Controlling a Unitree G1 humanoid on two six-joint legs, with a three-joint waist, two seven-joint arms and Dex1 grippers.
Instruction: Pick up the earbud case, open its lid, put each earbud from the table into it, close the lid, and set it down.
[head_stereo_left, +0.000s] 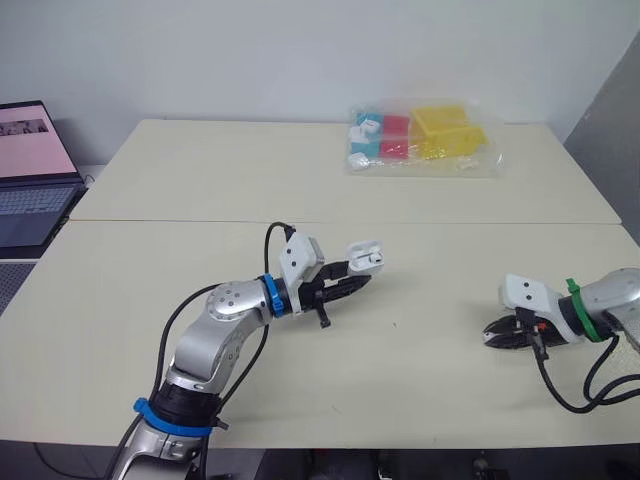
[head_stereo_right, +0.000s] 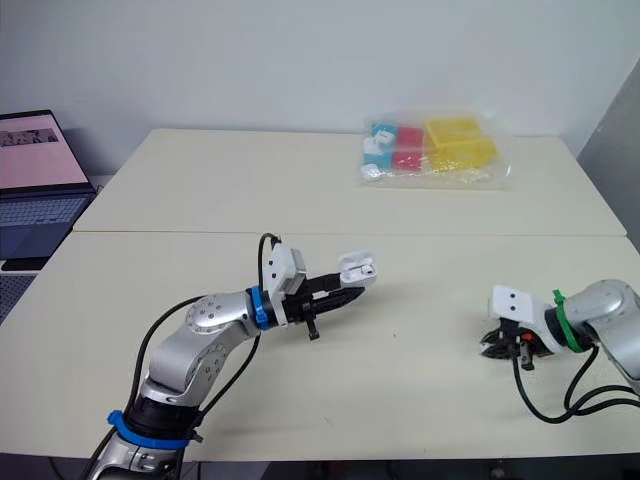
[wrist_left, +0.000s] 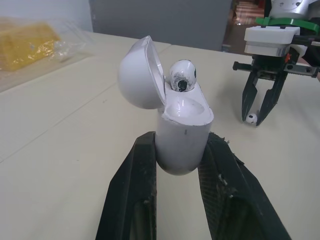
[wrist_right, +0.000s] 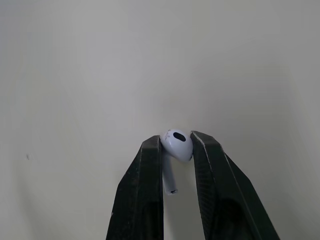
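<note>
Left gripper (head_stereo_left: 358, 282): narrow, its two black fingers clamped on the lower body of the earbud case, which it holds above the tabletop.
Earbud case (wrist_left: 185, 125): white, upright between the left fingers, over the near half of the tabletop.
Lid (wrist_left: 140, 75): hinged open, tipped back to one side of the case.
Case contents: one seated earbud (wrist_left: 182, 77) stands in one well, its rounded head above the rim; the well beside it is bare.
Right gripper (wrist_right: 176, 141): well to the right of the case, low at the tabletop, its fingertips pinching the head of the second earbud.
Second earbud (wrist_right: 177, 145): white, head between the right fingertips and stem pointing back toward the wrist; whether it is lifted off the surface cannot be told.
Tabletop (head_stereo_left: 200, 200): pale beige, with a seam running across it just beyond the case.
Plastic bag (head_stereo_left: 420, 140): clear, lying well beyond the case and to its right, holding yellow, red, teal and white pieces.
Laptop (head_stereo_left: 30, 170): open, far to the left of the case, past the tabletop's edge.
</note>
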